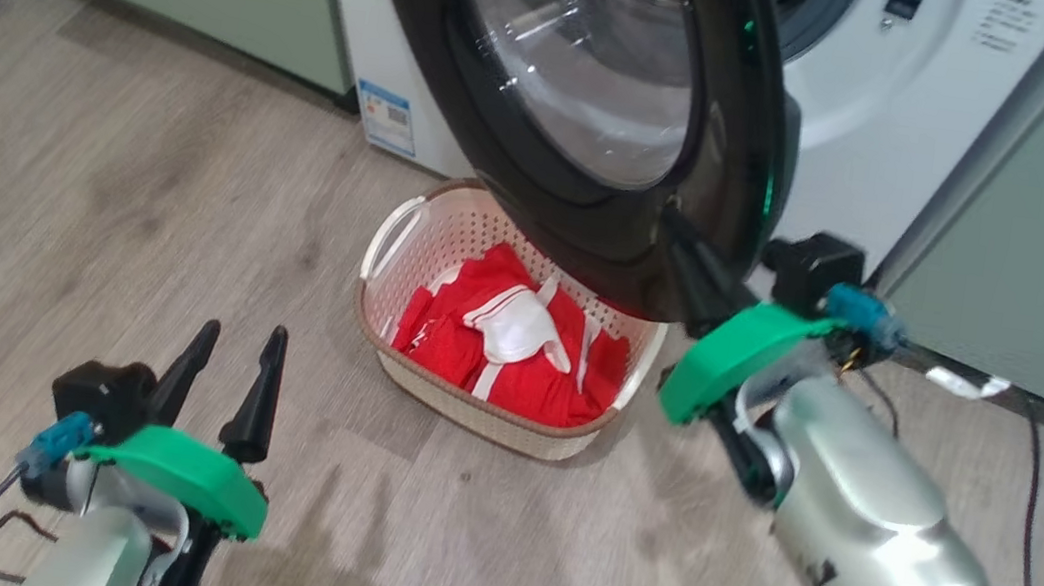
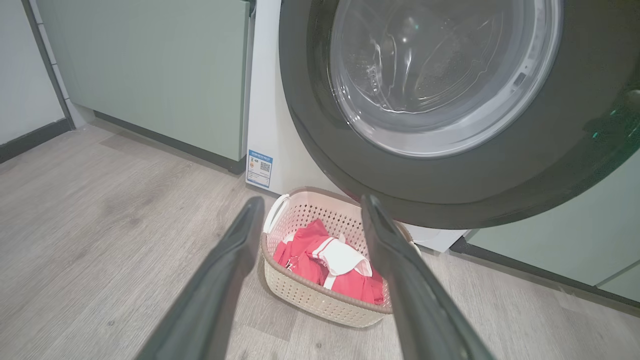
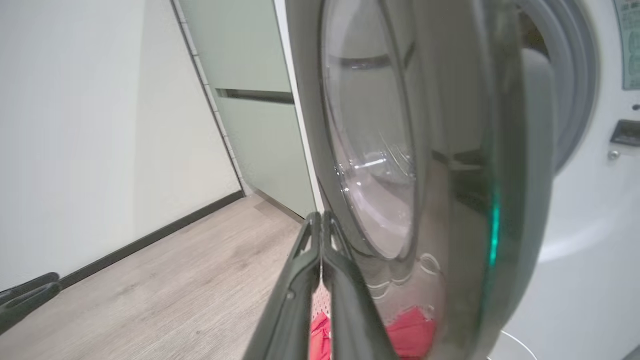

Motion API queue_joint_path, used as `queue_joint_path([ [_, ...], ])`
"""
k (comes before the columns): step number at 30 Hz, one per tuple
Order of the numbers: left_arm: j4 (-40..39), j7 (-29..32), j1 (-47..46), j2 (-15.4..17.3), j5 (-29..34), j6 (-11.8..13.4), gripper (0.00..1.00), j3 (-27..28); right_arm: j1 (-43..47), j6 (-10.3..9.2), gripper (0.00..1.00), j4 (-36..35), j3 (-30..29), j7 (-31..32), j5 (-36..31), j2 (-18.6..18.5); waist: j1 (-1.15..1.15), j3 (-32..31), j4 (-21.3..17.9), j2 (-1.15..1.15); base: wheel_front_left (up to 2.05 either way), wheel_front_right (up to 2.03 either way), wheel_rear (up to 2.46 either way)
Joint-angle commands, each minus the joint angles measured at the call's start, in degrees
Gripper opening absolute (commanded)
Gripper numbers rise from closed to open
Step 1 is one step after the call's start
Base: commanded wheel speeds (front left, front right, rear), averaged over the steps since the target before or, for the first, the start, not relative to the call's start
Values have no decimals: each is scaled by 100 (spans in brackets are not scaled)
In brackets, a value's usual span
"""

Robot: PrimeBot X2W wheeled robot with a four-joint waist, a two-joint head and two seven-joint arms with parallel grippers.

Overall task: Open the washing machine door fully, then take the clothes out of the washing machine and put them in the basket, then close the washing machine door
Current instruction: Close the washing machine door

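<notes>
The washing machine door [image 1: 599, 91] stands open, swung out from the washing machine [image 1: 889, 109] across the top centre of the head view. Its black rim reaches down over the far edge of the basket [image 1: 485, 419]. The basket sits on the wood floor [image 1: 94, 176] in the middle of the frame, and the clothes [image 1: 476, 337] lie heaped inside it, red with white trim uppermost.

The right gripper [image 1: 692, 265] is at centre right of the head view, with its 2 fingers laid along the lower edge of the door's rim. In the right wrist view the right gripper [image 3: 320, 216] has its jaws pressed together with nothing between them. The tips point up from the bottom centre, just left of the door [image 3: 380, 150] and its glass bowl. Whether they touch the rim cannot be told.

The left gripper [image 1: 244, 330] is at the lower left of the head view, jaws spread wide and empty, well apart from the basket. In the left wrist view the left gripper [image 2: 311, 199] frames the basket [image 2: 320, 300] and the clothes [image 2: 305, 260] between its fingers. There the door [image 2: 440, 75] takes up the upper right. A blue label [image 2: 259, 168] sits low on the machine's white side.
</notes>
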Motion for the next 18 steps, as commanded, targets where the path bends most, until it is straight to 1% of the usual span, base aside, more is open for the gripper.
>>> queue_joint_path([
  [1,-172,-55,-244,75,-58,-35,100,161,-213,-4,0,-68,-51,-36,30,108,0,66,55,0,0,0,0],
  [7,-186,-55,-229,32,-79,-35,100,114,-431,-4,0,207,-626,-36,31,108,0,112,119,0,0,0,0],
  [9,-167,-55,-219,26,-81,-35,100,76,-428,-4,0,235,-861,-36,130,109,0,105,136,0,0,0,0],
  [13,-155,-55,-206,22,-93,-35,100,34,-540,-4,0,408,-1149,-36,92,109,0,128,151,0,0,0,0],
  [18,-212,-55,-253,-39,-118,-35,100,-90,-905,-4,0,812,-1480,-36,-9,109,0,310,228,0,0,0,0],
])
